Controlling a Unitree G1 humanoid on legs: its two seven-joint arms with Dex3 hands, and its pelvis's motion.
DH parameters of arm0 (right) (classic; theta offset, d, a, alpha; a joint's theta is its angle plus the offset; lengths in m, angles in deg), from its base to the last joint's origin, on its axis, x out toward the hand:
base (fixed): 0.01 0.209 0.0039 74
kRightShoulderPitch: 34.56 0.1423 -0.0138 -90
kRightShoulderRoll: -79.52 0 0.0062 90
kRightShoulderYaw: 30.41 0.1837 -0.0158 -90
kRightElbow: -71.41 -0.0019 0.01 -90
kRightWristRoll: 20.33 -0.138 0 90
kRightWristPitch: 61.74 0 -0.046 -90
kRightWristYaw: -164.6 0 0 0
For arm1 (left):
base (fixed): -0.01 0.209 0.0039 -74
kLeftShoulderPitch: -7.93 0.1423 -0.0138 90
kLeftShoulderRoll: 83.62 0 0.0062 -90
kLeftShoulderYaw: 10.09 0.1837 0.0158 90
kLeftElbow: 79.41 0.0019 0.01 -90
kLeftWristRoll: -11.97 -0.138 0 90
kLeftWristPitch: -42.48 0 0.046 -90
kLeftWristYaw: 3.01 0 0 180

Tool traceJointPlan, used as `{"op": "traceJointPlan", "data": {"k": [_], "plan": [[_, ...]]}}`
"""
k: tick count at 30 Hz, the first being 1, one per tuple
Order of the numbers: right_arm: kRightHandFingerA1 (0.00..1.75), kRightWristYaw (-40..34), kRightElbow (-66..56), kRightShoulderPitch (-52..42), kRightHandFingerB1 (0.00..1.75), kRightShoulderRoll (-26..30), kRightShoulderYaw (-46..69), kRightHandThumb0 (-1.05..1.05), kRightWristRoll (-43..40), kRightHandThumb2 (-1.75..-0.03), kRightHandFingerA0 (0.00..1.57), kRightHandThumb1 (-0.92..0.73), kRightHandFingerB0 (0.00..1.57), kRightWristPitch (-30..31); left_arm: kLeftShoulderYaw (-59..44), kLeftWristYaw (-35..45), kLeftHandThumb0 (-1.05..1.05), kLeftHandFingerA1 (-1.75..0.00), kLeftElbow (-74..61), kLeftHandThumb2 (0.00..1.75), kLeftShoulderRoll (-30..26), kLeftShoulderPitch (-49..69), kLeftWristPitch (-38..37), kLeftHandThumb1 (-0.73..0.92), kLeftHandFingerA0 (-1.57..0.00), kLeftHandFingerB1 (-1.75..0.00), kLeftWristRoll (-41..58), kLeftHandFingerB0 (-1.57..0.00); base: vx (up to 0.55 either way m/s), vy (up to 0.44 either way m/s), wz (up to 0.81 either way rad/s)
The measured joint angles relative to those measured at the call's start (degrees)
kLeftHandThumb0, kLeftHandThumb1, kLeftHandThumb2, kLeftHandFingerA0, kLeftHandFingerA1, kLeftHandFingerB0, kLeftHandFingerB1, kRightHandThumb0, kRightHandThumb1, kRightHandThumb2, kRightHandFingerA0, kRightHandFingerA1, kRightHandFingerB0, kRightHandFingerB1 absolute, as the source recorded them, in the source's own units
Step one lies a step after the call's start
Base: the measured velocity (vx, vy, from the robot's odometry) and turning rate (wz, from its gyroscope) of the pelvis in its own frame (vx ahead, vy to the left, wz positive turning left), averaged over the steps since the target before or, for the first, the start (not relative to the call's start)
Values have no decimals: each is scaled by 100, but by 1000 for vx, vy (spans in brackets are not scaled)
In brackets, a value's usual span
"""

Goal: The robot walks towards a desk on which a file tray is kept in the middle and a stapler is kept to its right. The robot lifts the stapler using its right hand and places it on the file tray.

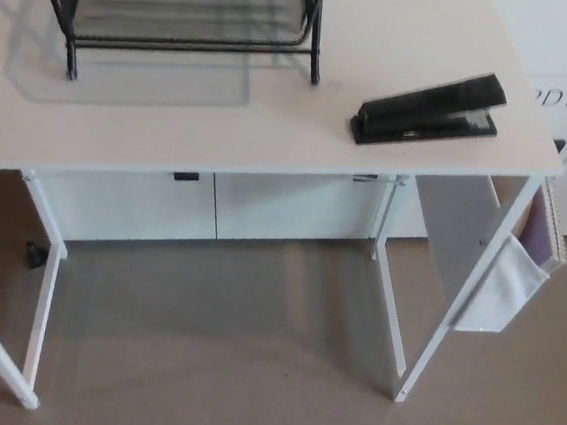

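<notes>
Two things lay on the white desk: a black wire file tray and a black stapler. The file tray stood toward the back edge, around the middle of the worktop, its far part cut off by the top of the picture. The stapler rested flat near the front right corner, well apart from the tray, its long side running roughly along the front edge and its raised end pointing to the right edge. A pale fabric pocket hung off the right side of the desk beside the leg. White cabinets stood behind the desk, and brown carpet lay below. Neither of the robot's hands was in the picture, so their state could not be told.
</notes>
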Motion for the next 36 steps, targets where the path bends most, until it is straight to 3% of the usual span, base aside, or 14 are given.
{"op": "traceJointPlan", "data": {"k": [15,20,36], "plan": [[29,-13,7,-19,17,-22,42,-56,-24,-59,14,-63,0,3,102,-15,-36,-46,-168,52,-61,11,4,38,-71,-45,-59,-74,167,-210,6],[29,-15,19,-69,17,-32,63,-56,-50,-59,14,-63,0,3,128,-19,-45,-47,-158,51,-80,-54,2,35,-77,-45,-66,-79,182,56,-11],[29,-24,26,-181,17,-152,89,-56,-154,-59,14,-63,0,-35,210,2,-43,-46,329,51,-312,-301,-7,35,-76,-45,-180,-79,147,100,-1]]}}
